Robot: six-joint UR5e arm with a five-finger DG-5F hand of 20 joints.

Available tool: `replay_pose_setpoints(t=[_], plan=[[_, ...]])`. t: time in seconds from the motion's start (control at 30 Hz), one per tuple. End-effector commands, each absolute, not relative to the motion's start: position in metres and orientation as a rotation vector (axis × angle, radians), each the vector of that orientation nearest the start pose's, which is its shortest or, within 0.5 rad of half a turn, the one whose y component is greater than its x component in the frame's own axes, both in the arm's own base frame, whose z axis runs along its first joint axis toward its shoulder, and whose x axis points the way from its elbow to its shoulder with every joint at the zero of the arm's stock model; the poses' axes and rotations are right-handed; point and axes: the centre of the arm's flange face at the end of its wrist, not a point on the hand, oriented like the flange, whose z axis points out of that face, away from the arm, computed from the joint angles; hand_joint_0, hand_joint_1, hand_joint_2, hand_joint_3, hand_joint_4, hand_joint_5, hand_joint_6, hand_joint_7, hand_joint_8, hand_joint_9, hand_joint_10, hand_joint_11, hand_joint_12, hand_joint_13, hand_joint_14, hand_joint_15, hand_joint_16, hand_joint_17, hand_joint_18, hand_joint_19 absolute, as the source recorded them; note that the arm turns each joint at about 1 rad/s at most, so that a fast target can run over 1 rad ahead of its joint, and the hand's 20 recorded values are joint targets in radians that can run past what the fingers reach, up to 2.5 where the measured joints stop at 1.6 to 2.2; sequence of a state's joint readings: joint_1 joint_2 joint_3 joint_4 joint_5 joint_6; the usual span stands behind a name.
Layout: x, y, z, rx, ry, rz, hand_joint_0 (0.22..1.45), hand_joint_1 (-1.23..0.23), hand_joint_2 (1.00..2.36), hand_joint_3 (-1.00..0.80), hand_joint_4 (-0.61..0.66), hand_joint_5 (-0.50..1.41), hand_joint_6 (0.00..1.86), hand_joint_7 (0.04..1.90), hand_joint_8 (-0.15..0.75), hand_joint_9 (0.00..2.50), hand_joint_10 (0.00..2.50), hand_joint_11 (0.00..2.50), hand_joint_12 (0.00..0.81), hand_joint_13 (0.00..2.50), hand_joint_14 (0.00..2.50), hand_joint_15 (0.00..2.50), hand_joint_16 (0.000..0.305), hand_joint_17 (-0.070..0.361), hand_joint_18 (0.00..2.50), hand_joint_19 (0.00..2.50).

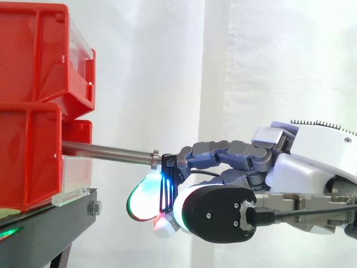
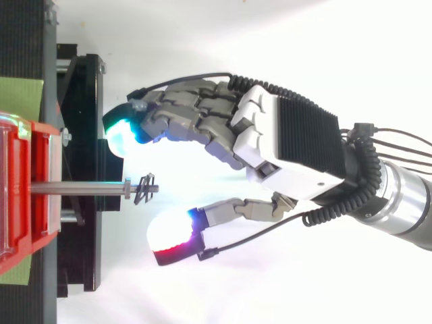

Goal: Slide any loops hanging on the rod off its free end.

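Top view puts the small black wire loop [image 2: 145, 190] at the very tip of the thin steel rod [image 2: 77, 189] left of frame centre, so the spread, empty hand [image 2: 283, 145] straddling it should nudge it rightward, away from the red plastic bins [image 2: 40, 223]

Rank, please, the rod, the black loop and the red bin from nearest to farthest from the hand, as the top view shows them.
1. The black loop, at the rod's free end, in the gap between the thumb and fingers of the hand.
2. The rod, running left from the loop.
3. The red bin, at the left edge.
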State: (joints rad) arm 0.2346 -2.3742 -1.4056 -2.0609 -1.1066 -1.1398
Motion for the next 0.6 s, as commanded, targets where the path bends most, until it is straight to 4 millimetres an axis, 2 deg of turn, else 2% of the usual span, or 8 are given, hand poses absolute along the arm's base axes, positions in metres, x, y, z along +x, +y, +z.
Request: replay_pose_setpoints(t=[0.0,0.47,0.57], plan=[[0.7642,0.0055,0.1702,0.533,1.068,0.329,0.49,-0.63,1.00,-0.50,0.32,-0.14,0.50,1.04,0.306,0.64,0.02,0.53,0.405,0.53,0.01,0.24,0.057,0.127,0.55,0.26],[0.7633,0.0104,0.1689,0.567,1.064,0.355,0.52,-0.63,1.00,-0.45,0.28,-0.12,0.50,1.14,0.298,0.66,0.02,0.53,0.392,0.53,0.01,0.24,0.054,0.123,0.54,0.26],[0.7666,0.0129,0.1753,0.563,1.053,0.364,0.53,-0.62,1.00,-0.44,0.28,-0.12,0.50,1.17,0.300,0.66,0.02,0.52,0.391,0.53,0.01,0.23,0.054,0.122,0.55,0.26]])
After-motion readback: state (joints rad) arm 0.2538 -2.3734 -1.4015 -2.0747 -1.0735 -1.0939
